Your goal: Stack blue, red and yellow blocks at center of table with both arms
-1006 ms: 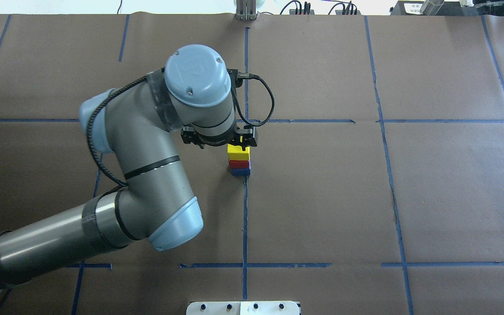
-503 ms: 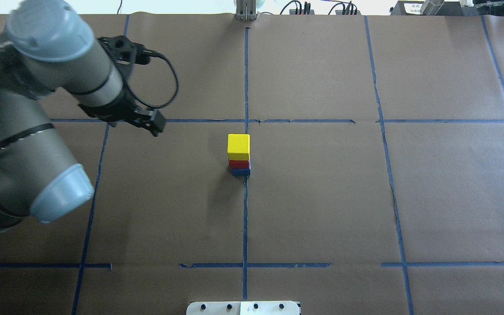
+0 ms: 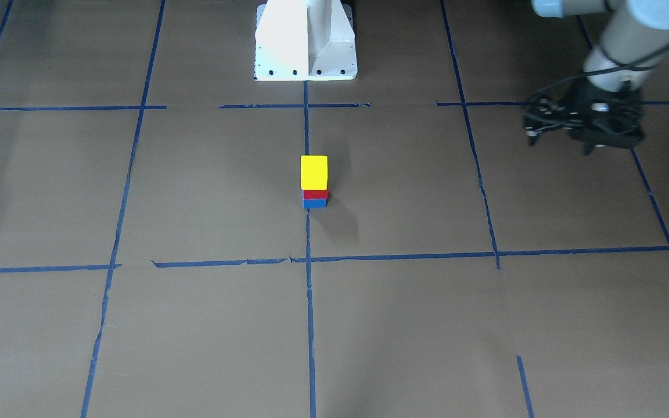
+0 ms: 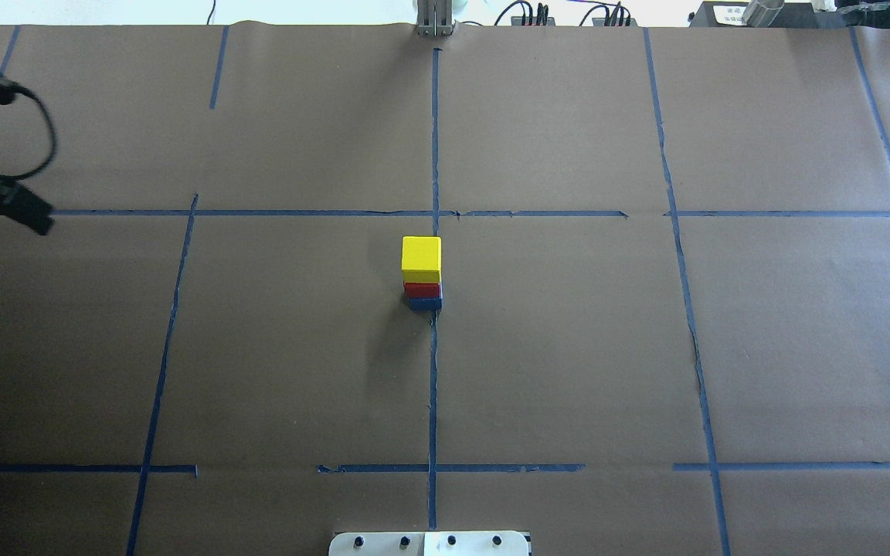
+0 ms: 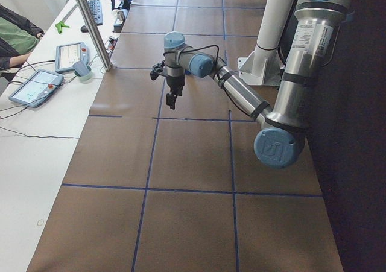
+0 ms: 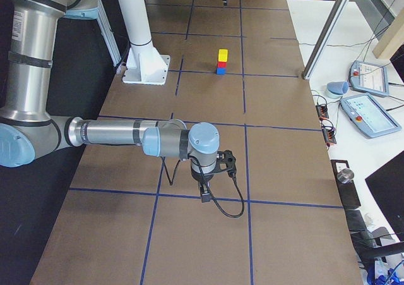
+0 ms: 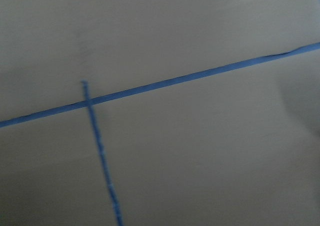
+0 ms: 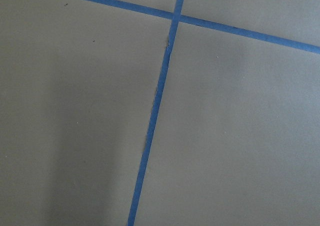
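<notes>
At the table's [image 4: 568, 347] centre, on the middle tape line, stands a stack: the yellow block [image 4: 421, 259] on the red block [image 4: 422, 290] on the blue block [image 4: 425, 303]. It also shows across the table [image 3: 314, 172] and far off [image 6: 221, 62]. No gripper touches it. My left gripper [image 4: 24, 216] hovers at the left edge, far from the stack; its jaws look open and empty [image 3: 564, 139]. My right gripper [image 6: 204, 195] hangs high over the table's right end. I cannot tell whether it is open or shut.
The white pedestal base [image 3: 305, 40] stands behind the stack. A side table holds teach pendants [image 6: 369, 76] and a metal post [image 5: 90, 25]. A seated person [image 5: 15, 37] is at that table's end.
My left gripper was around the yellow block on top of the stack. It has let go and swung away to the left edge of the overhead view. The stack has not moved.
</notes>
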Tool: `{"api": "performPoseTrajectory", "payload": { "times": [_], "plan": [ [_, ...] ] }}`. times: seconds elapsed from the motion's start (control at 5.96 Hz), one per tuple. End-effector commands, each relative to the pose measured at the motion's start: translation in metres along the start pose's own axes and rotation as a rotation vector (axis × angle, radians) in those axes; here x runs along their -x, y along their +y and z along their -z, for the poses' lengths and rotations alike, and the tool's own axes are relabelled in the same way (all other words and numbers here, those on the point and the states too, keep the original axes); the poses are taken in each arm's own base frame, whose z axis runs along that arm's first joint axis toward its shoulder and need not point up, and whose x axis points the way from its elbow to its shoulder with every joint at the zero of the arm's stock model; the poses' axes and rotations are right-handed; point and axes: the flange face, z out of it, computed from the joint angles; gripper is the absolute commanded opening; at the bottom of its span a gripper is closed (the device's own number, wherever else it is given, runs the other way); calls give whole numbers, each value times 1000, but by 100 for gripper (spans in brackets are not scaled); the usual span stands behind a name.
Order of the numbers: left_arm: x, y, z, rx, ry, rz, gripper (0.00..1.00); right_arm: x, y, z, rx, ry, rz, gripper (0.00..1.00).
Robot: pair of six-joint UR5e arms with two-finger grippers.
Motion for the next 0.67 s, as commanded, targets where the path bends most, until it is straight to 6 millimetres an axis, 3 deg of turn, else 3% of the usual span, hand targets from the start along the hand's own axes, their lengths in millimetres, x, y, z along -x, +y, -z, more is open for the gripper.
{"api": "performPoseTrajectory", "payload": {
  "times": [0.0,0.17,0.34,0.5],
  "plan": [
    [155,74,-14,70,17,113,100,-5,-3,-7,5,-11,-4,100],
    [207,112,-34,108,47,89,100,-5,-3,-7,-1,-9,2,100],
    [223,119,-29,93,57,125,100,-6,-3,-8,0,-9,1,100],
    [225,121,-31,98,55,133,100,-6,-3,-8,0,-9,1,100]
  ]
}}
